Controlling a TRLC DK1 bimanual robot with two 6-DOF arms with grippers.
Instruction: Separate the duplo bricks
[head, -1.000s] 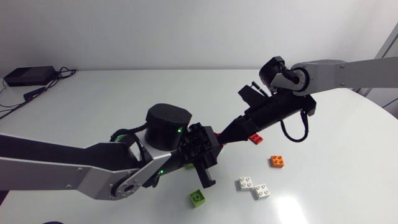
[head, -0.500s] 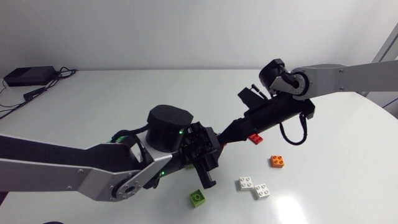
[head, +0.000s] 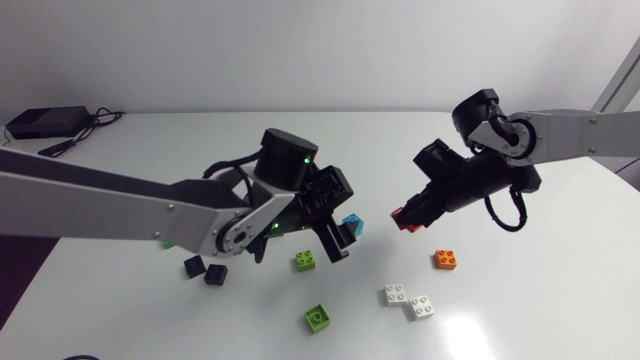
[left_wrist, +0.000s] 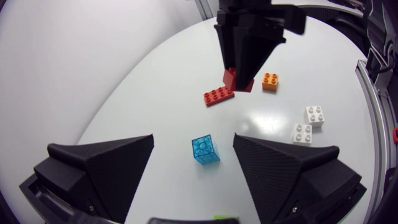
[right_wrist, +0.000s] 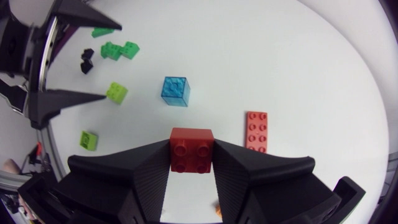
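Over the middle of the counter (head: 450, 150), the right claw (right_wrist: 191, 145) is gripping a dark red brick (right_wrist: 191, 153) from both sides, holding it clear of the flat red plate (right_wrist: 256, 130) below, likely to set it down apart. The left claw (left_wrist: 194, 142) is gaping open above a blue brick (left_wrist: 206, 150) lying free.

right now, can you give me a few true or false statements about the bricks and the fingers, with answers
The right fingers are shut on a red brick. True.
The left fingers grip the blue brick. False: they are open; the blue brick lies untouched on the table.
The orange brick sits on a white brick. False: it lies alone, apart from each white brick.
A flat red brick lies on the table. True.
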